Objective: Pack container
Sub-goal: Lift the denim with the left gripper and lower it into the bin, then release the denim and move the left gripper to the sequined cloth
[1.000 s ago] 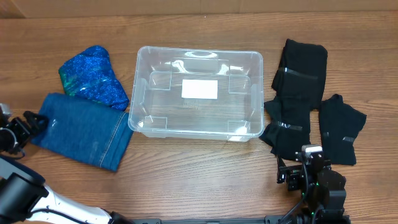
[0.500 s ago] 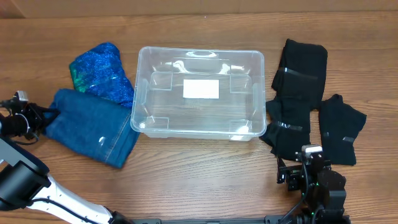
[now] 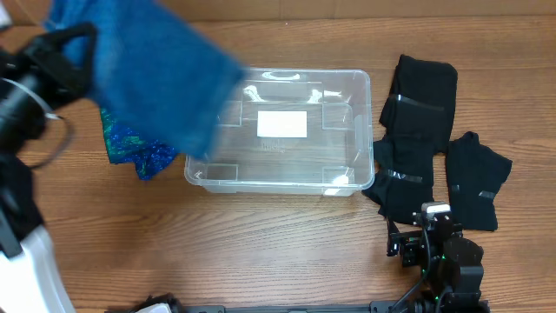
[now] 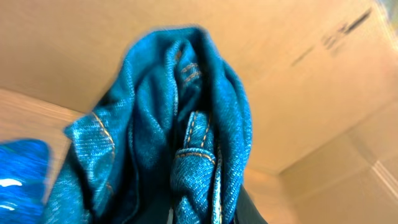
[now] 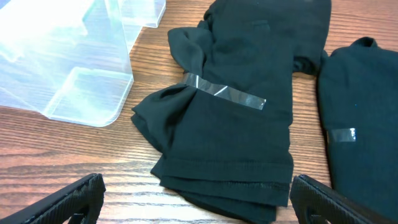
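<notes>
The clear container (image 3: 295, 165) sits mid-table with only a white label on its base; its near corner (image 5: 74, 81) shows in the right wrist view. My left gripper (image 3: 65, 48) is raised high at the far left, shut on folded blue jeans (image 3: 148, 78) that hang blurred over the container's left end. In the left wrist view the jeans (image 4: 180, 124) fill the left and middle of the frame and hide the fingers. My right gripper (image 5: 196, 193) stands open low at the near right, just short of a folded black garment (image 5: 242, 93), with nothing between its fingers.
A sparkly blue garment (image 3: 130, 148) lies left of the container, partly under the hanging jeans. Three taped black garments lie at the right: one at the back (image 3: 421, 96), one in the middle (image 3: 408, 178), one further right (image 3: 476, 178). A cardboard wall (image 4: 311, 74) stands behind.
The left gripper closed on the jeans at the table's left edge and lifted them high, swinging them toward the container. The sparkly garment was dragged slightly right. The right arm stayed still.
</notes>
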Controlling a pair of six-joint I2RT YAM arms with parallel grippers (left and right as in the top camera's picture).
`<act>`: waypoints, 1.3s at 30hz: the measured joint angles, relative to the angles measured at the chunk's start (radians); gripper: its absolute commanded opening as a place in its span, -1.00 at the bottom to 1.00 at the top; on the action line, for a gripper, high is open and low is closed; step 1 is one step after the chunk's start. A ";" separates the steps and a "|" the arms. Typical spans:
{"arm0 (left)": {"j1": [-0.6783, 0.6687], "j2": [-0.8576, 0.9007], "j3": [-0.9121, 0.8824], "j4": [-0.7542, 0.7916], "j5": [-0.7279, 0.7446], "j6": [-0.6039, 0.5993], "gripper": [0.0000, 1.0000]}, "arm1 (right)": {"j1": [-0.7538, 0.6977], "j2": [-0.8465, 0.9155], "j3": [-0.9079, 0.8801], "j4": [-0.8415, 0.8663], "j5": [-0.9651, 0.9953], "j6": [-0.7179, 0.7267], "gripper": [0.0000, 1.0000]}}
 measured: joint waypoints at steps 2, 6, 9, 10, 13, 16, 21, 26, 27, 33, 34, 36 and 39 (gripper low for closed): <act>-0.219 -0.027 0.000 -0.008 -0.167 -0.134 -0.92 | 0.000 0.000 0.000 0.000 0.000 0.000 1.00; -0.591 0.111 0.000 -0.063 -0.518 -0.343 -0.92 | 0.000 0.000 0.000 0.000 0.000 0.000 1.00; -0.728 0.313 -0.004 -0.058 -0.688 -0.467 -0.92 | 0.000 0.000 0.000 0.000 0.000 0.000 1.00; -0.753 0.380 -0.005 -0.059 -0.719 -0.529 -0.92 | 0.000 0.000 0.000 0.000 0.000 0.000 1.00; -0.797 0.526 -0.007 -0.054 -0.763 -0.684 -0.92 | 0.000 0.000 0.000 0.000 0.000 0.000 1.00; -0.824 0.621 -0.008 -0.054 -0.805 -0.782 -0.92 | 0.000 0.000 0.000 0.001 0.000 0.000 1.00; -0.823 0.657 -0.007 -0.160 -0.860 -0.717 -0.92 | 0.000 0.000 0.000 0.000 0.000 0.000 1.00; -0.817 0.657 -0.007 -0.183 -0.883 -0.616 0.61 | 0.000 0.000 0.000 0.000 0.000 0.000 1.00; -0.813 0.657 -0.007 -0.187 -0.890 -0.600 0.81 | 0.000 0.000 0.000 0.001 0.000 0.000 1.00; -0.731 0.644 -0.006 -0.229 -0.909 -0.383 0.98 | 0.000 0.000 0.000 0.000 0.000 0.000 1.00; -0.701 0.631 -0.006 -0.249 -0.911 -0.354 1.00 | 0.000 0.000 0.000 0.000 0.000 0.000 1.00; -0.629 0.587 -0.006 -0.270 -0.937 -0.306 1.00 | 0.000 0.000 0.000 0.000 0.000 0.000 1.00; -0.474 0.520 0.000 -0.283 -0.979 -0.182 1.00 | 0.000 0.000 0.000 0.000 0.000 0.000 1.00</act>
